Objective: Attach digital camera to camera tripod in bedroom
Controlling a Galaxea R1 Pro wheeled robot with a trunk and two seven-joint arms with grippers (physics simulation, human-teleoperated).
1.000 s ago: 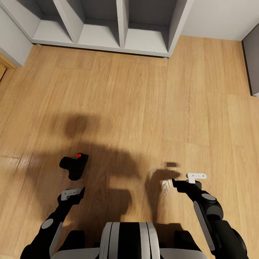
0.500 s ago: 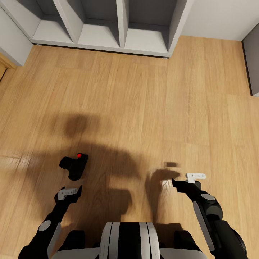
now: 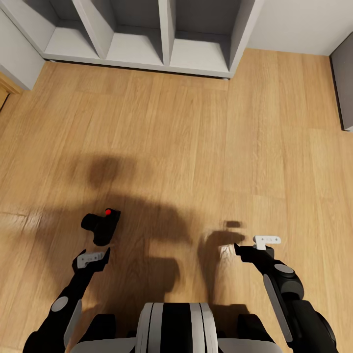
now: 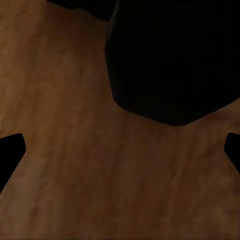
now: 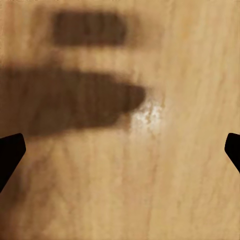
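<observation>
Below, chunky black digital camera (image 3: 101, 227) on glossy wood floor (image 3: 196, 147); left fingers (image 3: 84, 258) spread, right likely too.

I'm seeing the small black camera body (image 4: 165, 55) running off the left wrist view's edge, dark and featureless.

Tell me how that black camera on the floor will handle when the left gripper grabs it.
The digital camera looks rigid and chunky, so it probably won't flex. Its blocky body lies flat on the wood floor, so rolling seems unlikely. The glossy boards may let it slide if the left gripper nudges it.
</observation>
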